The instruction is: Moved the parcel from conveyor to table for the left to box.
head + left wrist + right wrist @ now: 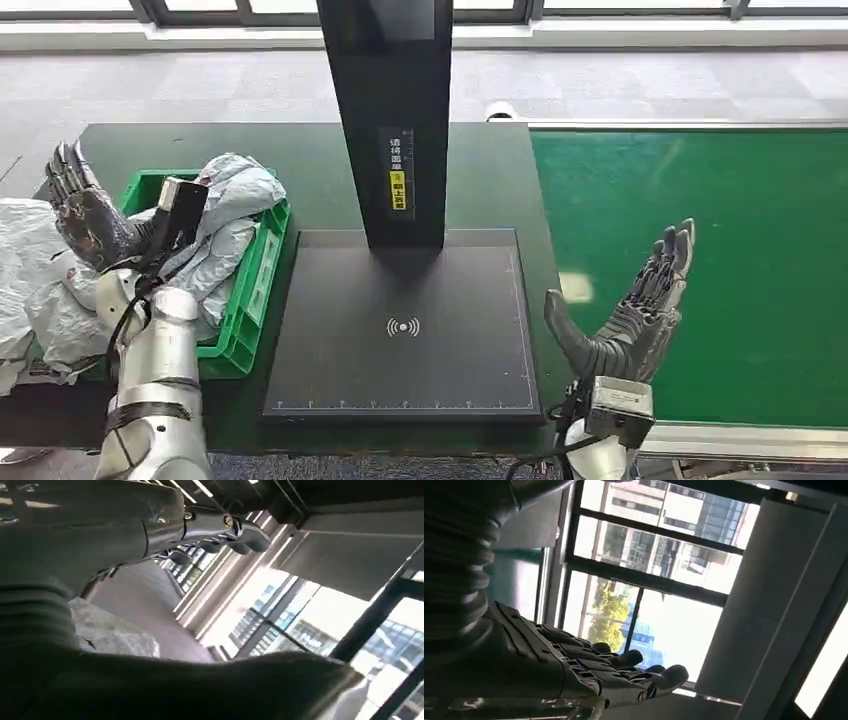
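Grey plastic-wrapped parcels (232, 205) are heaped in the green crate (254, 290) on the left of the dark table. Above the crate's left side my left hand (88, 212) is raised, fingers spread, holding nothing; its fingers (235, 530) also appear in the left wrist view, with a grey parcel (112, 630) beneath. My right hand (632, 315) hovers open, palm facing left, at the seam between the table and the green conveyor (700, 260). The right wrist view has its dark fingers (624, 672) stretched out against windows. No parcel lies on the visible belt.
A black scanner pad (405, 330) with a wireless mark fills the table's middle, and a black post (392, 110) rises from its far edge. More grey wrapped parcels (35, 290) lie left of the crate. Grey carpet floor lies beyond the table.
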### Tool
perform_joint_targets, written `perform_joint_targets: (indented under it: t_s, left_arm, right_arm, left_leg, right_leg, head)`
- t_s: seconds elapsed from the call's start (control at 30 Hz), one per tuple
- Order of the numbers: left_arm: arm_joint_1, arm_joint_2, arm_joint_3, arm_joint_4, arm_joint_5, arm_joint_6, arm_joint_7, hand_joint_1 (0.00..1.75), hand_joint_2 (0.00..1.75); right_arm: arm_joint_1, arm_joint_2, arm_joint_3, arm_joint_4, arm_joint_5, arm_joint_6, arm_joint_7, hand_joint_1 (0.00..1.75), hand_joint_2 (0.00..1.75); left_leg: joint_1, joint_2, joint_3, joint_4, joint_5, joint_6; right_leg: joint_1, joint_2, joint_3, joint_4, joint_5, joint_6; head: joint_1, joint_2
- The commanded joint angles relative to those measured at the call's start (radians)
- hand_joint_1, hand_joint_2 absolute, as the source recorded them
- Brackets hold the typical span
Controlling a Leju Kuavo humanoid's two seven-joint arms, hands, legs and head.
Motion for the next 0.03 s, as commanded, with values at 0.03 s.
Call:
perform_joint_targets:
  t_s: [0.03]
  left_arm:
    - [0.052, -0.116, 0.076, -0.229, 0.149, 0.000, -0.065, 0.00, 0.00]
  right_arm:
    - [-0.024, -0.033, -0.024, 0.082, -0.031, -0.027, 0.001, 0.00, 1.75]
  left_leg:
    - [0.000, 0.001, 0.001, -0.001, 0.000, 0.001]
  right_leg:
    - [0.001, 0.000, 0.002, -0.002, 0.000, 0.000]
  head:
    - [0.000, 0.000]
